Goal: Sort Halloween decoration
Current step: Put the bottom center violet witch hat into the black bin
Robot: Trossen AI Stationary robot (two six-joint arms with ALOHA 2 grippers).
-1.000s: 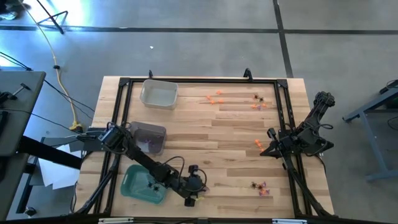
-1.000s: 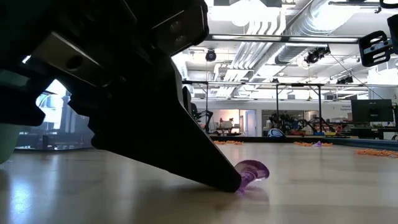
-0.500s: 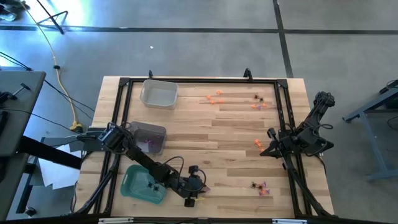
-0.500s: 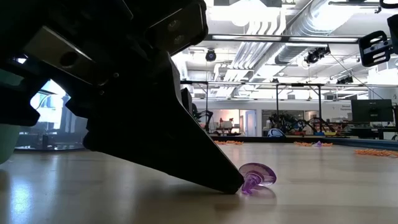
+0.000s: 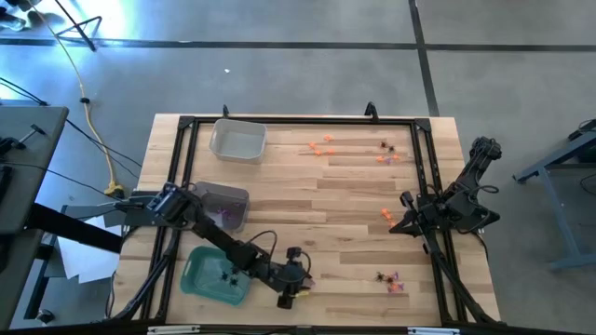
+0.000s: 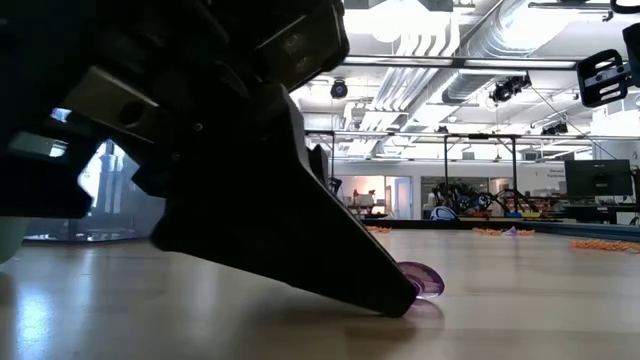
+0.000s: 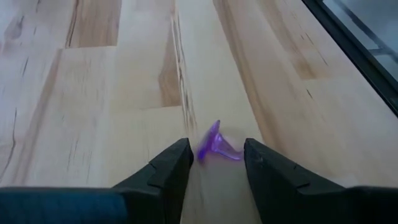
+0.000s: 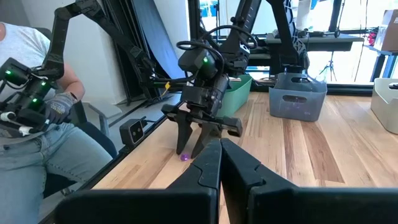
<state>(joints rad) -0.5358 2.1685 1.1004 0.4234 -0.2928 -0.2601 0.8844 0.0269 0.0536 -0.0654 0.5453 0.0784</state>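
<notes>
1. The purple trinket (image 7: 214, 146) is tiny and looks light, hard and slick. We think it could skid or roll.
2. It lies on the bench (image 5: 354, 186), low in the high view, between the open fingers (image 7: 168, 168) of the left gripper (image 7: 216, 163). They hold nothing.
3. We would pinch its thin stem.
4. The green tray (image 5: 212, 276) and grey bin (image 5: 226, 203) sit near, to the left. Nothing blocks us.
5. The right gripper (image 8: 219, 155) waits at the right edge, fingers shut and empty.

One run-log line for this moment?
left gripper: open, straddling purple trinket on table | right gripper: shut, idle at right edge
</notes>
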